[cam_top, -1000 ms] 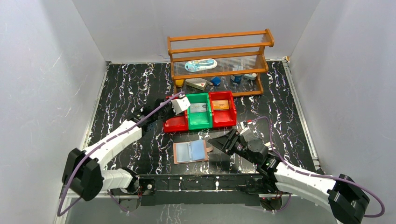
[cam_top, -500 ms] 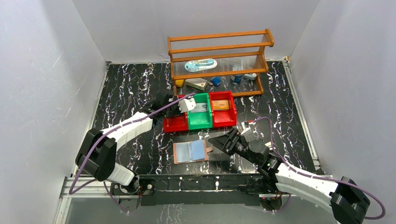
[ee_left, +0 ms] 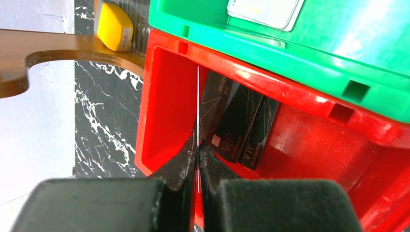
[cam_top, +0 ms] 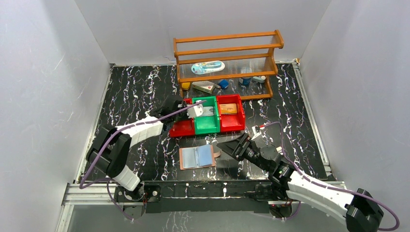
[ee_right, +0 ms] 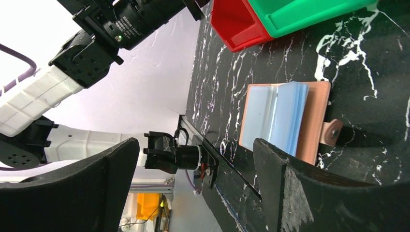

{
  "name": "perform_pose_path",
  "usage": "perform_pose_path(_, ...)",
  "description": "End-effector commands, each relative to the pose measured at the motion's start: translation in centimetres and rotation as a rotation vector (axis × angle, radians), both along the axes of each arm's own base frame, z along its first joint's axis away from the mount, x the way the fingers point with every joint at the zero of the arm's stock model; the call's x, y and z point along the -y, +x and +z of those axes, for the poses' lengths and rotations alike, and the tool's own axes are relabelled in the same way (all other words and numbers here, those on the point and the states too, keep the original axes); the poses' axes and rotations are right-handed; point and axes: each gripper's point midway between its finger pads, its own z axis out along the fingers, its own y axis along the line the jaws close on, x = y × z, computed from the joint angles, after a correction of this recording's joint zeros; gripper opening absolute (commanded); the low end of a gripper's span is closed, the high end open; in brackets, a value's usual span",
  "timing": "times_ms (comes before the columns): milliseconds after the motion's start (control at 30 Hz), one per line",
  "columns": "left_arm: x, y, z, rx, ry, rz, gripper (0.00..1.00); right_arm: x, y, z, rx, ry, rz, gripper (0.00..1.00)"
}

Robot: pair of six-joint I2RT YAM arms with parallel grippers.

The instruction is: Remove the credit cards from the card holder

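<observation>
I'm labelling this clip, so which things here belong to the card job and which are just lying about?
Job: card holder, lying open; credit cards in the red and green bins; one card pinched in the left gripper.
Lying about: wooden rack, with a yellow object and a blue-white package on it.

robot lab test cell for sure, plain white panels (cam_top: 48,72) boxing in a marble-print tabletop (cam_top: 135,87), aluminium frame rail (cam_top: 77,198) well behind the left claw (ee_left: 197,150)
</observation>
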Motion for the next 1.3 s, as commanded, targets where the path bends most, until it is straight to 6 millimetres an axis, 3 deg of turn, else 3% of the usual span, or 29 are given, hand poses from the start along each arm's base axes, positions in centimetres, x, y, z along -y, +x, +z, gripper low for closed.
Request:
perform_pose_path(0, -0.5, 1.0, -1.2, 0.019, 0.031, 0.015, 0.00, 0.4, 0.5, 0.4, 0.009, 0.021, -0.034, 0.96)
perform_pose_path(100, -0.8, 1.0, -2.1, 0.008, 0.052, 0.020, 0.00, 0.4, 0.5, 0.3, 0.006, 0.020, -0.034, 0.97)
perform_pose_path(200, -0.7, 0.6, -3.0, -0.009, 0.029, 0.031, 0.23, 0.5, 0.5, 0.2, 0.000, 0.020, -0.040, 0.97)
perform_pose_path(433, -0.3, 0.0, -2.2, -0.018, -0.035, 0.036, 0.31, 0.6, 0.5, 0.1, -0.005, 0.021, -0.045, 0.97)
perform_pose_path(567, 0.3, -0.2, 0.2, 0.013, -0.116, 0.046, 0.34, 0.6, 0.5, -0.1, -0.014, 0.018, -0.046, 0.97)
perform_pose_path(733, 0.7, -1.0, 5.1, 0.070, -0.270, 0.079, 0.42, 0.6, 0.5, -0.3, -0.019, 0.015, -0.046, 0.97)
perform_pose_path(900, 0.2, -4.2, 11.0, 0.119, -0.526, 0.130, 0.64, 0.5, 0.5, -0.6, -0.034, 0.003, -0.041, 0.97)
perform_pose_path(967, -0.1, -5.7, 12.4, 0.120, -0.632, 0.150, 0.72, 0.5, 0.5, -0.7, -0.039, -0.002, -0.041, 0.97)
perform_pose_path(1100, -0.7, -9.0, 13.1, 0.037, -0.792, 0.217, 0.82, 0.2, 0.4, -0.8, -0.051, -0.014, -0.032, 0.97)
perform_pose_path(1267, -2.3, -12.2, 11.4, -0.116, -0.903, 0.408, 0.93, -0.7, 0.4, -0.6, -0.072, -0.055, 0.006, 0.97)
